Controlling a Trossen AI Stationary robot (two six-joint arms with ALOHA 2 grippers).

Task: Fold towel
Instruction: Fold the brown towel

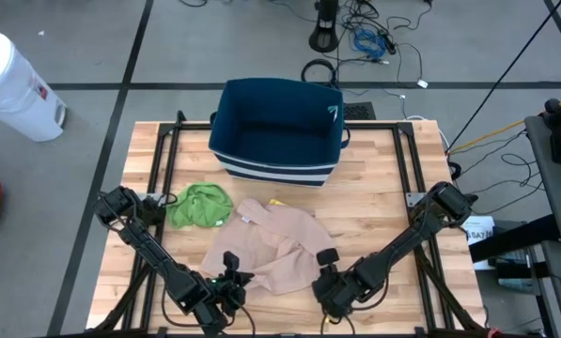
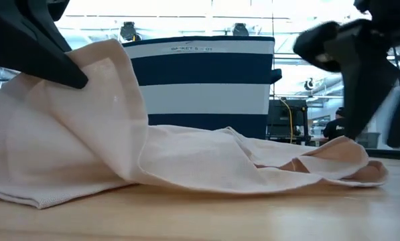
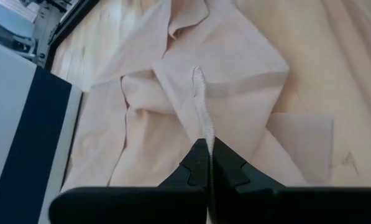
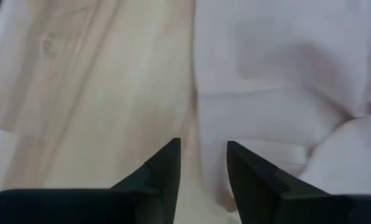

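Two grippers near surface's front edge. Left gripper clamps beige towel's hem, lifting it; right gripper narrowly parted, empty, beside towel. Striped navy bin behind; its label unreadable.

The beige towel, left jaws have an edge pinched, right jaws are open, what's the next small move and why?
Probably close the right gripper on the near edge of the beige towel. Its jaws stand apart with nothing between them at the cloth's border, while the left gripper already pinches a hem and holds that side up off the table. A fold likely needs both sides held.
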